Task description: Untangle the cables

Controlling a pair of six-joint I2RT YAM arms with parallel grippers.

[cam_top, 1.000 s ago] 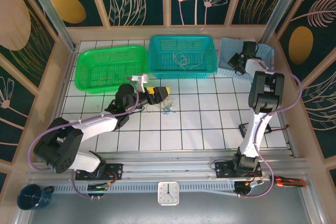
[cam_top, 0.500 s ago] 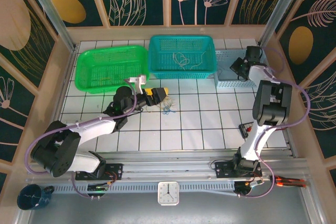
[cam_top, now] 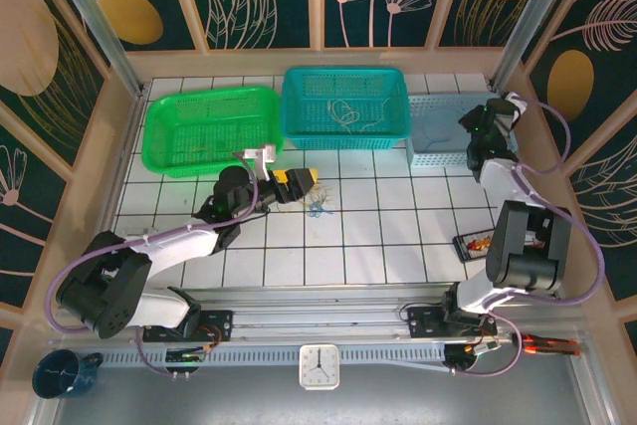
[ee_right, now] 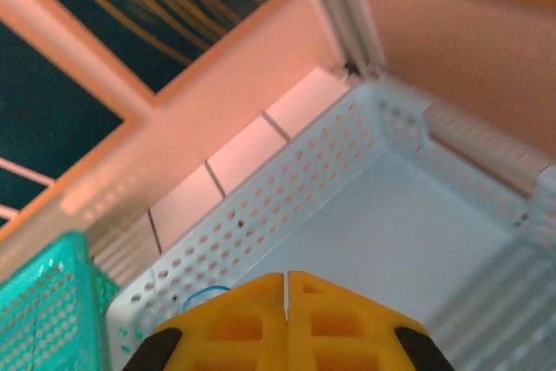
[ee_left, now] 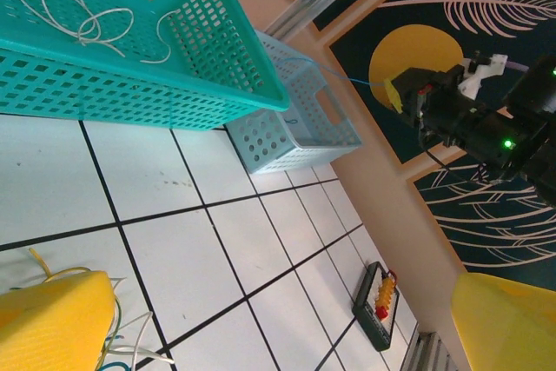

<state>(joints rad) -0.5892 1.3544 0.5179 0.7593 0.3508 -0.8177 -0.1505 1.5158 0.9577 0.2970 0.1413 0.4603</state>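
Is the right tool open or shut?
Shut: the right tool has its yellow fingers meeting along a thin seam, apparently holding a light blue cable.

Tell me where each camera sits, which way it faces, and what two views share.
Top external: above and behind the bases, looking down on the tiled table, three baskets, left arm and right arm.
Left wrist: low over the table, facing the teal basket and right arm; its own open jaws frame the view.
Right wrist: at the light blue basket, looking in; its own shut jaws show.
Shared: left wrist and top external both show the cable tangle.
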